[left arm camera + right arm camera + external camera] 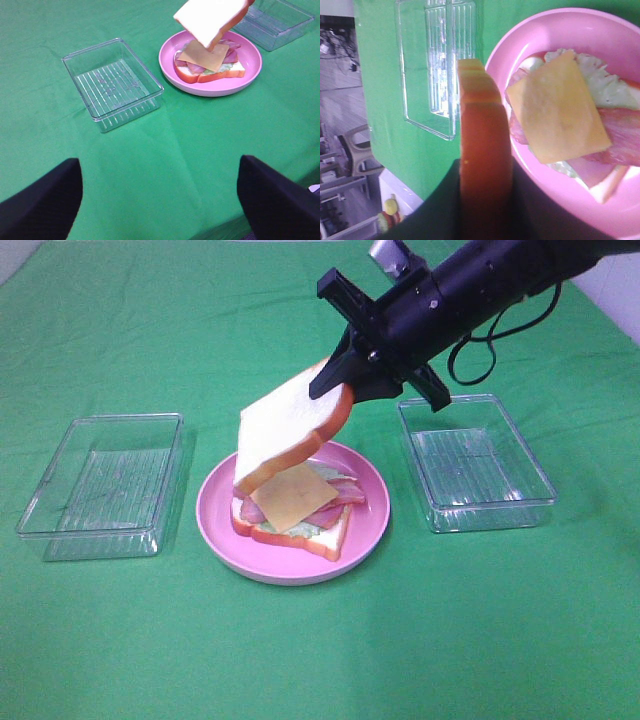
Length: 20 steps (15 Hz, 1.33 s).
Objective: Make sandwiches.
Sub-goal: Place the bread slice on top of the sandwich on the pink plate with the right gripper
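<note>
Right gripper [338, 380] clamped on top bread slice [290, 430], pinching its crust edge; slice tilted, hanging in the air. Left gripper [160, 200] spread wide, holding nothing, only two dark fingers [37, 200] at the edge of its wrist view.

Around right gripper: clear tray [478, 462] just beside and below it on the outer side, another clear tray [100, 485] well apart, past the plate on the far side. Both sit flat on the cloth. Nothing between held slice and stack underneath.

Surface: green tablecloth [320, 660], slightly creased. Past the table edge in right wrist view: grey floor, cables, chair legs, white shelf with a small toy on it, too blurred to name.

Open sandwich [300, 508] on pink plate [220, 505], directly below the held slice and below-forward of right gripper: bottom bread, lettuce, bacon strips, cheese square [292, 497] on top, skewed. Low corner of held slice close to the stack's far edge; touching or not, cannot tell. From left gripper: plate and stack well ahead, near tray ahead too, off to one side.
</note>
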Each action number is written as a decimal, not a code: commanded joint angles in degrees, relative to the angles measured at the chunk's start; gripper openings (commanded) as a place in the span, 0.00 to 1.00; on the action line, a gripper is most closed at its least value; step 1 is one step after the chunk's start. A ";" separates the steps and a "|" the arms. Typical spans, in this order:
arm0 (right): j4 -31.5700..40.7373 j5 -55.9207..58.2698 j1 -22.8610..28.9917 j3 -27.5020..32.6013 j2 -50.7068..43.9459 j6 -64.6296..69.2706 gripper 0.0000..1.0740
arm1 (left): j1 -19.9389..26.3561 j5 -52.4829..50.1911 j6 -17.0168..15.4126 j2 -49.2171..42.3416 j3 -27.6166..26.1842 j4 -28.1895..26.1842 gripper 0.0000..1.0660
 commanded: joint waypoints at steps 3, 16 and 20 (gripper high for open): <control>13.18 -1.20 0.29 4.07 5.44 -9.05 0.00 | -0.06 -0.52 0.11 -1.20 0.17 -0.34 0.75; 3.32 -0.80 0.29 4.13 6.53 -10.43 0.69 | -0.06 -0.52 0.11 -1.20 0.17 -0.34 0.75; -12.43 -0.34 0.23 4.13 0.23 -2.58 0.69 | -0.06 -0.52 0.11 -1.20 0.17 -0.34 0.75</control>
